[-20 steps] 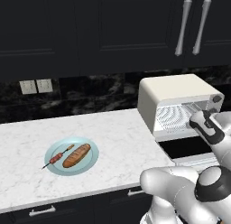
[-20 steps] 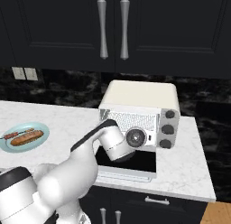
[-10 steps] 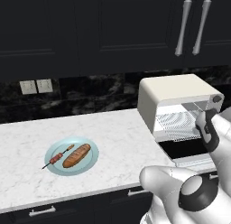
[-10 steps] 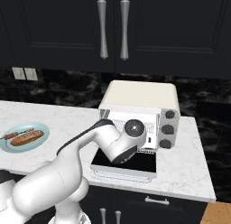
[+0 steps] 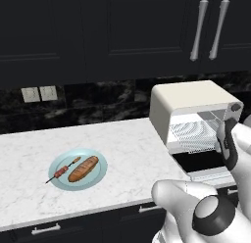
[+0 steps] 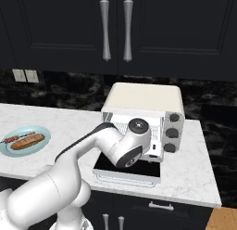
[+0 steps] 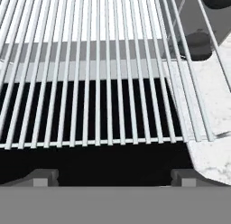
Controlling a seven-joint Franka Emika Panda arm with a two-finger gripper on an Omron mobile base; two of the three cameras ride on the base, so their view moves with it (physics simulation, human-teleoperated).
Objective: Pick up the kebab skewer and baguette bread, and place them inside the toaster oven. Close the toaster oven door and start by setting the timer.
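Note:
The kebab skewer [image 5: 62, 171] and the baguette bread [image 5: 83, 169] lie side by side on a pale blue plate [image 5: 97, 180] at the left of the counter, also seen as skewer [image 6: 15, 138] and bread [image 6: 28, 141]. The cream toaster oven [image 5: 193, 104] stands at the right, and its door [image 6: 148, 171] is dropped flat open. My gripper [image 7: 115, 177] is open at the oven mouth, far from the plate. Its fingertips [image 7: 43, 176] stand wide apart with nothing between them, just in front of the wire rack [image 7: 108, 69].
Three dark knobs [image 6: 171, 133] sit on the oven's right face. The white marble counter [image 5: 127, 149] runs between plate and oven. Dark upper cabinets with pale handles [image 6: 115, 29] hang above, and wall outlets [image 5: 39, 94] sit on the backsplash.
The arm has folded differently in front of the open oven while the hand stays at its mouth. The plate, skewer and bread have not moved.

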